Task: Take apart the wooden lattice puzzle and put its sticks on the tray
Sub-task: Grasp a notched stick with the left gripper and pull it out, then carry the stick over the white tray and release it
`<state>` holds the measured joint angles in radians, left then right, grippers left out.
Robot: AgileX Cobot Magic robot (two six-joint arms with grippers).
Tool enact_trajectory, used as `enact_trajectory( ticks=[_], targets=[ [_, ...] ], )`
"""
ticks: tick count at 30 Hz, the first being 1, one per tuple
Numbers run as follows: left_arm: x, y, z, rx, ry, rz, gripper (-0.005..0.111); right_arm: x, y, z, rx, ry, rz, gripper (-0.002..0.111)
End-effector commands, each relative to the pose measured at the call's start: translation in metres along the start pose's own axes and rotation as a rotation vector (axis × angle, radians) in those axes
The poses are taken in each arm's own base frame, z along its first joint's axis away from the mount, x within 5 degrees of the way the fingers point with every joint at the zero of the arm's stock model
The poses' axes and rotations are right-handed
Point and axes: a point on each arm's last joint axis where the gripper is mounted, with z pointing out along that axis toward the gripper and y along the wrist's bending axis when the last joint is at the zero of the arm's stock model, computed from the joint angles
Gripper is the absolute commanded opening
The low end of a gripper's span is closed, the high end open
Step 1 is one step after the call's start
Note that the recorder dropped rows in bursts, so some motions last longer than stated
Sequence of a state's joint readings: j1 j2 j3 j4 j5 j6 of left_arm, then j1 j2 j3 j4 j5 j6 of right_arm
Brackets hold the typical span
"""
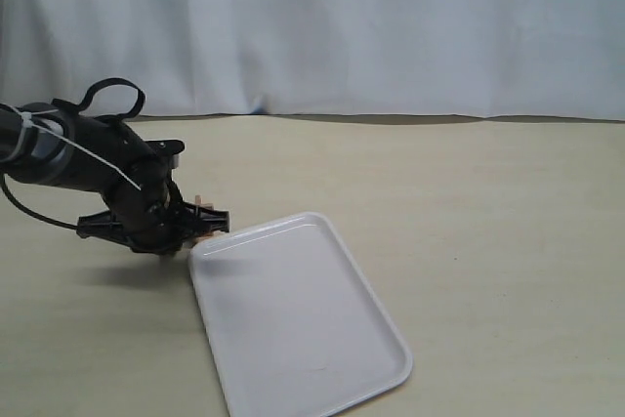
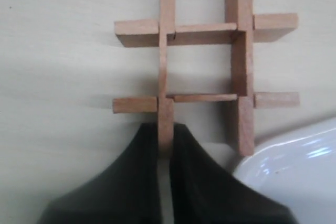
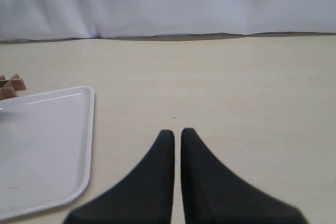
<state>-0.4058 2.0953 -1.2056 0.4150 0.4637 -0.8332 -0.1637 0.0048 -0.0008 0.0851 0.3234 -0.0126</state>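
The wooden lattice puzzle (image 2: 205, 27) lies on the table as an interlocked hash-shaped grid, just off the corner of the white tray (image 2: 294, 161). My left gripper (image 2: 166, 129) is shut on the end of one of its sticks (image 2: 166, 51), with a black finger pressed on each side. In the exterior view the left gripper (image 1: 200, 217) is low at the tray's (image 1: 293, 319) far left corner, and it hides most of the puzzle (image 1: 198, 204). My right gripper (image 3: 177, 132) is shut on nothing above bare table. From there the puzzle (image 3: 10, 85) shows beyond the tray (image 3: 42, 145).
A white curtain (image 1: 342, 26) closes off the back of the beige table (image 1: 488, 202). The left arm and its cables (image 1: 68, 153) reach in from the left edge. Nothing lies on the tray.
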Motion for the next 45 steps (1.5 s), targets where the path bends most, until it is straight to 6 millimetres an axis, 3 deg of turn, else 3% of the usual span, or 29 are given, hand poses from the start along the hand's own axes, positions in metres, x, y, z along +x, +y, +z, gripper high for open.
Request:
enact_trajectory(
  ticks=[1,15,23,27,31,34,39,41,45],
  targets=[
    [-0.001,0.001,0.002,-0.022,-0.005,0.032,0.005,-0.001,0.000,0.000,-0.004,-0.013,0.003,0.004],
    [-0.008,0.004,-0.013,-0.048,-0.053,0.095,0.005,-0.001,0.000,0.000,-0.004,-0.013,0.003,0.004],
    [-0.017,0.006,-0.037,-0.038,-0.099,0.089,0.005,-0.001,0.000,0.000,-0.004,-0.013,0.003,0.004],
    [-0.022,0.003,-0.059,0.004,-0.135,0.100,0.005,-0.001,0.000,0.000,-0.004,-0.013,0.003,0.004],
    [-0.020,-0.015,-0.083,0.074,-0.195,0.185,0.005,-0.001,0.000,0.000,-0.004,-0.013,0.003,0.004],
    [-0.009,-0.041,-0.099,0.126,-0.233,0.314,0.005,-0.001,0.000,0.000,-0.004,-0.013,0.003,0.004],
    [0.020,-0.079,-0.109,0.162,-0.223,0.523,0.005,-0.001,0.000,0.000,-0.004,-0.013,0.003,0.004],
    [0.039,-0.099,-0.115,0.228,-0.192,0.704,0.005,-0.001,0.000,0.000,-0.004,-0.013,0.003,0.004],
    [0.053,-0.104,-0.108,0.280,-0.095,0.855,0.005,-0.001,0.000,0.000,-0.004,-0.013,0.003,0.004]
  ],
)
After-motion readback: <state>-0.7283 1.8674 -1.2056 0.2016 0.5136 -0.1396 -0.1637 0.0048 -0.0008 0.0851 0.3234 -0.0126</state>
